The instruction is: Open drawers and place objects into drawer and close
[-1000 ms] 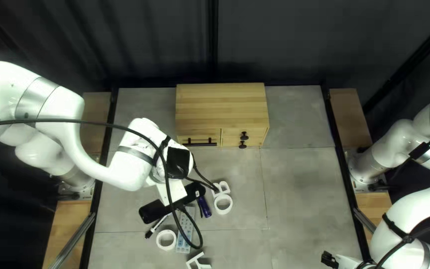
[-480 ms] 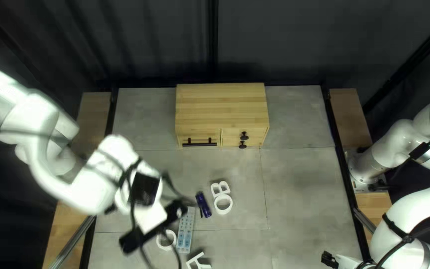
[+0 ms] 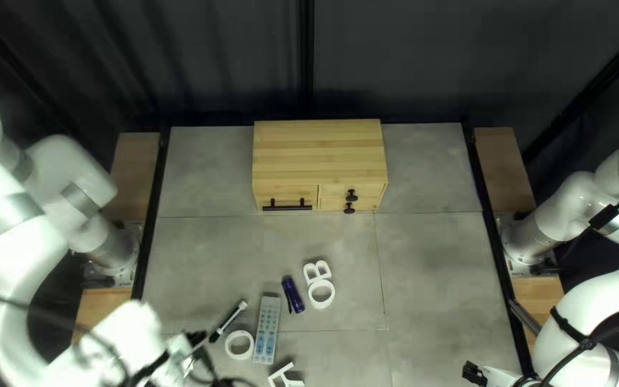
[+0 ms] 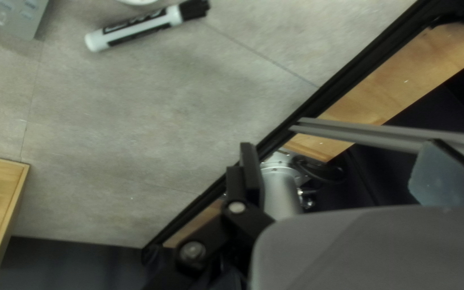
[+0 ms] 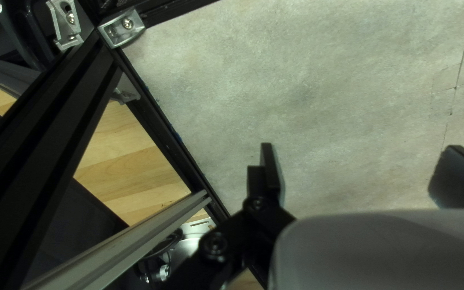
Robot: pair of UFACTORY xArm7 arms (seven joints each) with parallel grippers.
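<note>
The wooden cabinet point(image 3: 320, 154) stands with its bar-handled drawer point(image 3: 286, 203) and two knobbed drawers point(image 3: 350, 201) closed. In front lie a white letter B point(image 3: 317, 271), a white ring point(image 3: 311, 294), a dark blue object point(image 3: 294, 294), a pale remote point(image 3: 267, 330), a marker point(image 3: 228, 321), another ring point(image 3: 228, 345) and a partly cut-off white letter point(image 3: 286, 375). My blurred left gripper point(image 3: 205, 362) is beside the marker; in its wrist view this gripper point(image 4: 347, 172) is open and empty, the marker point(image 4: 135, 28) ahead. My right gripper point(image 3: 475, 373), also a gripper point(image 5: 366, 174) in its wrist view, is open over bare tabletop.
Black rails point(image 3: 496, 265) edge the grey table point(image 3: 438, 287) at both sides, with wooden boards point(image 3: 503, 168) beyond them. In the left wrist view a metal bar point(image 4: 382, 134) and my left arm's base point(image 4: 280, 190) show beside the gripper.
My left arm has swung toward the near left, away from the objects, uncovering the marker, the remote and the near ring. The right arm and the cabinet have not moved.
</note>
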